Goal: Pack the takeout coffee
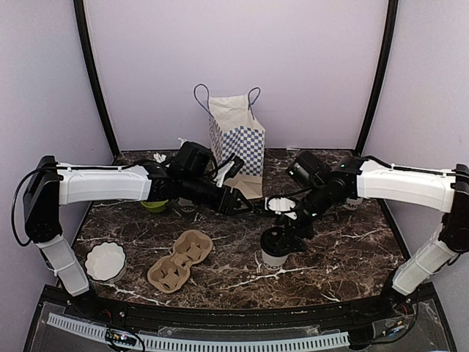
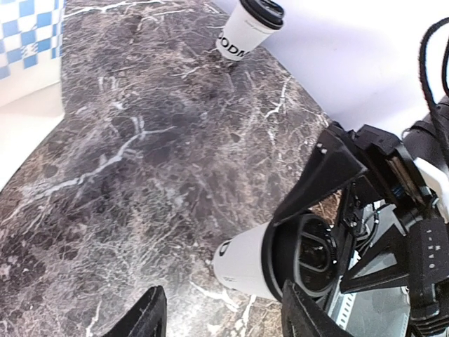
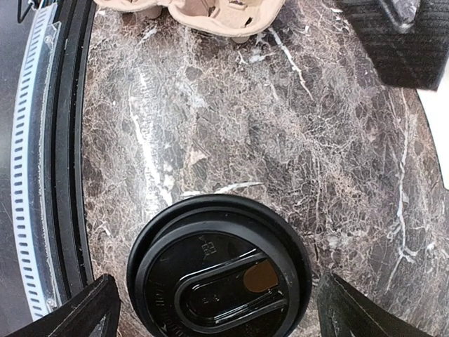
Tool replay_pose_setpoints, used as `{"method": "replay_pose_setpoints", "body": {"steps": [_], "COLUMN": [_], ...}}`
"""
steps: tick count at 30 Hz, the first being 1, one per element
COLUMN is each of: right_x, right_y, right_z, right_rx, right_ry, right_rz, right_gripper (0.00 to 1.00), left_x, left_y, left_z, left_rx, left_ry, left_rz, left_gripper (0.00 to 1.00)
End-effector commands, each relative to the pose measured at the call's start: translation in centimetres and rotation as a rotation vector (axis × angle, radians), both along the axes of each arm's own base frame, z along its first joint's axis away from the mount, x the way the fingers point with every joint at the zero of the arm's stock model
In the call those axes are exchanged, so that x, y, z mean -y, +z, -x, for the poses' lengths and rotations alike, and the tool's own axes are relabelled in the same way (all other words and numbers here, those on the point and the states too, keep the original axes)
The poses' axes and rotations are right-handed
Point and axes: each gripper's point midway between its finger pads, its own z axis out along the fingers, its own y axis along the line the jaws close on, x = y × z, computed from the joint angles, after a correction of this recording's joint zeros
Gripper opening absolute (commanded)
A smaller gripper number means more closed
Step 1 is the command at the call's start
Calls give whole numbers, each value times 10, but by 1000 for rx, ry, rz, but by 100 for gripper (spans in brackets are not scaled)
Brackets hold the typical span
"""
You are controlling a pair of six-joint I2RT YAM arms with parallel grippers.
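Overhead, the right gripper (image 3: 222,309), jaws spread wide, straddles a black-lidded coffee cup (image 1: 274,257); the left gripper (image 1: 241,203) hangs released at the cup's 10 o'clock.

The carrier (image 1: 179,257) lies on the table (image 1: 352,249), toward the front edge. Right of the carrier, apart from it, stands the near cup (image 1: 272,256). The right gripper (image 1: 278,236) is directly above it, one finger on either side of the lid. Left of the carrier sits a dish (image 1: 105,262). Behind the carrier, at the table's back, stands the bag (image 1: 236,128). The left gripper (image 1: 238,204) hangs between carrier and bag. The far cup (image 2: 245,31) stands behind and well right of the carrier.
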Motion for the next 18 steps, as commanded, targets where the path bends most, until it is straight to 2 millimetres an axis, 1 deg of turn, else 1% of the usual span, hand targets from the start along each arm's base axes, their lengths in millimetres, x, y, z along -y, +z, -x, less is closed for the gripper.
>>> {"method": "replay_pose_setpoints", "body": {"steps": [1,6,8,11,13,18], "right_x": [-1,2,2,3,4,4], "right_y": [4,-1,-3,-5,-5,-6], "right_z": [3,-1,-3,-4,-5,-8], "right_rx": [3,13,18,27,32,45], "right_ry": [27,10,8,5,3,-5], "right_rz": [2,26,32,39,41,50], "right_gripper": [96,88,86,87,90,89], "left_x": [-5,-6,-6,-6,-7,-8], "left_y": [9,8,6,5,5,4], "left_z": [-1,-3,-4,-5,-5,-5], "left_rx": [15,12,8,3,2,4], "left_ry": [25,29,32,34,35,39], "left_rz": [15,17,16,15,15,12], "left_gripper": [57,57,57,57,57,57]}}
